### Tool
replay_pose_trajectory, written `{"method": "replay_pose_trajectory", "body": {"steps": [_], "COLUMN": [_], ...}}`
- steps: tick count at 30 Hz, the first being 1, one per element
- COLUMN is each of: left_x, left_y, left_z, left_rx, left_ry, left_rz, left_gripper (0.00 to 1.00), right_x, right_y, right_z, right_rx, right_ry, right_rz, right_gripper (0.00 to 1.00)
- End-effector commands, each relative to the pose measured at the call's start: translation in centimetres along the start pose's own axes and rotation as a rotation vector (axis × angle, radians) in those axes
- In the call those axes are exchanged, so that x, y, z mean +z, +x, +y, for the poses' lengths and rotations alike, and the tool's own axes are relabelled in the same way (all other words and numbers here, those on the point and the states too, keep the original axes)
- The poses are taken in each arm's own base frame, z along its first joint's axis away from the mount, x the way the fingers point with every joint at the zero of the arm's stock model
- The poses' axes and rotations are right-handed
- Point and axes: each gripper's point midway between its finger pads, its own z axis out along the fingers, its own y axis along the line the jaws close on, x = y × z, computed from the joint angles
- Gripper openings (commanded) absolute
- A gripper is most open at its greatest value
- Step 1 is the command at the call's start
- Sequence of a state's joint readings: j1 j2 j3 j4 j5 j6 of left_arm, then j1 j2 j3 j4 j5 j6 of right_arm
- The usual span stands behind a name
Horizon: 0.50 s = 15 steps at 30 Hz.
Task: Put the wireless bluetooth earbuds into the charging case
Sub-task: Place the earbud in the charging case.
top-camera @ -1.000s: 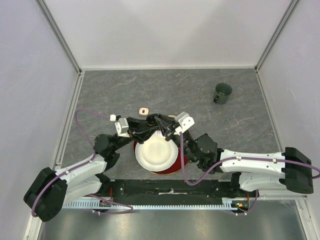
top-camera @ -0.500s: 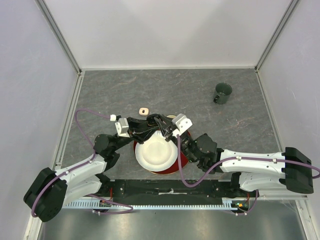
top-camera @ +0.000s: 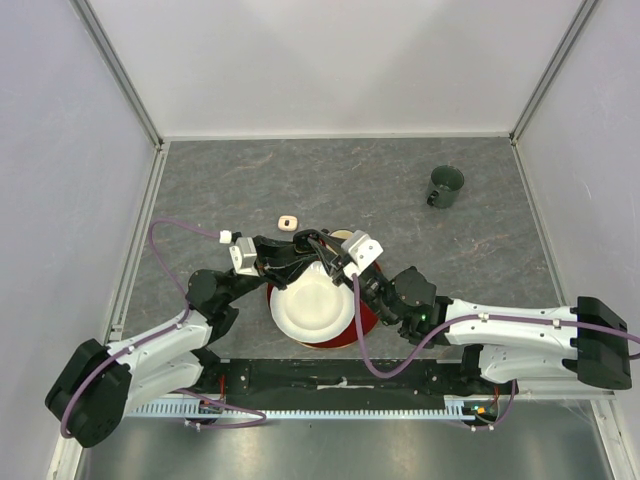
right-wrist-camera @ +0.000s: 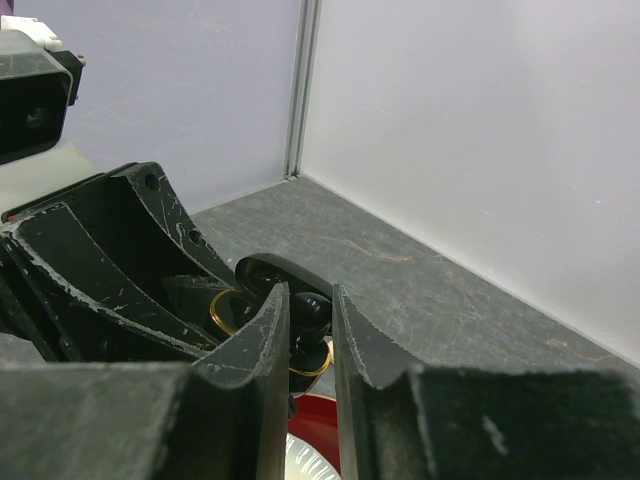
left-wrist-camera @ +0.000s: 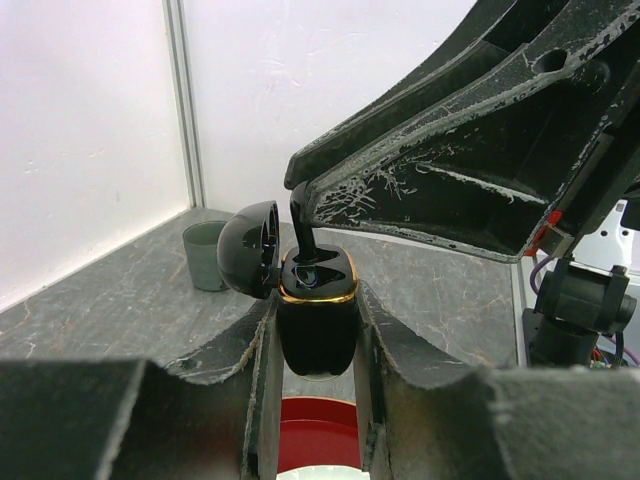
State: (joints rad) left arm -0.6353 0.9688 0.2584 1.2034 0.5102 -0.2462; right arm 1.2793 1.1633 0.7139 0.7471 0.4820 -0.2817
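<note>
My left gripper [left-wrist-camera: 312, 330] is shut on a black charging case [left-wrist-camera: 316, 320] with a gold rim, held upright with its lid [left-wrist-camera: 250, 250] open to the left. My right gripper [right-wrist-camera: 311, 300] is shut on a black earbud [right-wrist-camera: 311, 318], whose stem [left-wrist-camera: 303, 225] reaches down into the case's top opening. In the right wrist view the case's gold rim [right-wrist-camera: 225, 305] sits just below the bud. In the top view both grippers meet above the far rim of the plate: left gripper [top-camera: 304, 250], right gripper [top-camera: 326, 254]. No white earbuds are clearly visible.
A white plate [top-camera: 310, 308] rests on a red bowl [top-camera: 365, 322] under the grippers, near the front edge. A small tan and white object [top-camera: 288, 221] lies just beyond them. A dark green cup [top-camera: 446, 186] stands far right, also showing in the left wrist view [left-wrist-camera: 205, 255]. Walls enclose three sides.
My right gripper has shifted slightly left and nearer, bringing the earbud onto the case. The left gripper has stayed almost still.
</note>
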Motion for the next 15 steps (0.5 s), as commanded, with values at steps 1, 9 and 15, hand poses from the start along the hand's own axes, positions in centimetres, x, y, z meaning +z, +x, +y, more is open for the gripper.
{"method": "replay_pose_trajectory", "body": {"steps": [1, 9, 15], "left_x": [0.44, 0.48, 0.45], "left_y": [-3.67, -3.82, -3.8], "left_z": [-0.34, -0.49, -0.37], "left_rx": [0.075, 0.078, 0.083], "left_ry": [0.01, 0.018, 0.012], "left_rz": [-0.118, -0.12, -0.121], "left_gripper": [0.02, 0.02, 0.02], "right_x": [-0.47, -0.16, -0.11], "right_y": [1.16, 1.12, 1.53], "right_z": [0.52, 1.04, 1.27], "right_rx": [-0.044, -0.06, -0.067], "right_ry": [-0.031, -0.059, -0.074], "right_rz": [0.046, 0.052, 0.085], "right_gripper": [0.0, 0.0, 0.0]}}
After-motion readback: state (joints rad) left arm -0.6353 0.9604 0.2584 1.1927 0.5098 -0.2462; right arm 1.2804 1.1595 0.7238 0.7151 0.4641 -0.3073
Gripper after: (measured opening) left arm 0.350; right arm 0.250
